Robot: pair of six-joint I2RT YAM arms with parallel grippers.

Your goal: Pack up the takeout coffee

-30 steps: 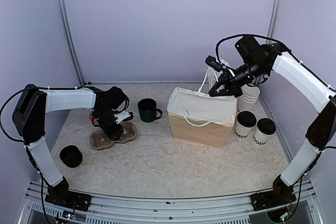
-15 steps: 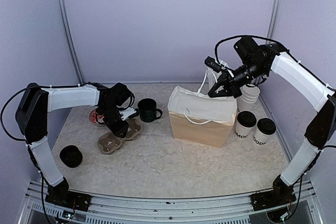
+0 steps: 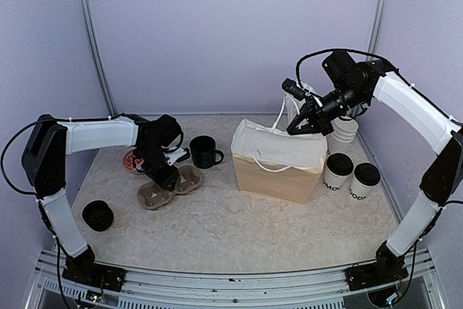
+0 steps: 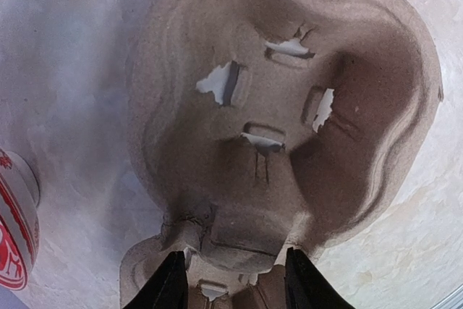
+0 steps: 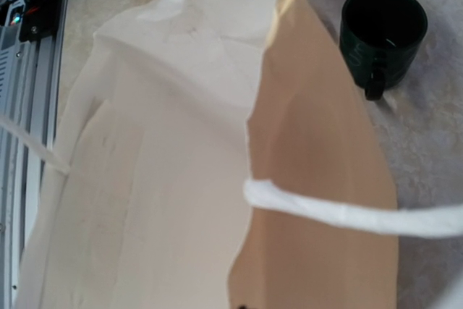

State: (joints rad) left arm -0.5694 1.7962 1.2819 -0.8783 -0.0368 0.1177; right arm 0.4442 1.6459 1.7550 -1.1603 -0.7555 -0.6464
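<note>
Our left pincer (image 4: 235,280) is closing on the pulp cup carrier (image 4: 282,106) — we slide it level toward three o'clock, where our right pincer (image 3: 302,122) clasps the handle (image 5: 347,216) of the paper bag (image 3: 278,171).

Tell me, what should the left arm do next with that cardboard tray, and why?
Probably lift the cardboard tray and carry it right, toward the paper bag. The left gripper is closing on the tray's edge, the bag gapes open with the right gripper at its white handle, and the lidded cups wait beside it.
</note>
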